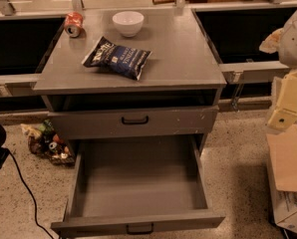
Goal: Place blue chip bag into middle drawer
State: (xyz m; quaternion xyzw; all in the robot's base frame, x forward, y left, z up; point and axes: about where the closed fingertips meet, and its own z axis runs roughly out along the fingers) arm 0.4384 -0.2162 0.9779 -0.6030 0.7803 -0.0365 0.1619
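Observation:
The blue chip bag (117, 57) lies flat on the grey cabinet top (188, 59), left of centre, with its white lettering facing up. The middle drawer (138, 180) is pulled wide open below. Its flat grey floor is bare, and its small dark handle (139, 228) is at the near edge. My gripper (283, 114) shows as pale blocks at the right edge of the view. It is off the cabinet, higher than its top and far to the right of the bag. It holds nothing that I can see.
A red soda can (73, 24) lies on its side at the back left of the top, with a white bowl (128, 23) beside it. A shut drawer front with a black handle (135, 120) sits above the open drawer. Snack packets (48, 143) litter the floor at the left. A cardboard box (290, 183) stands at the right.

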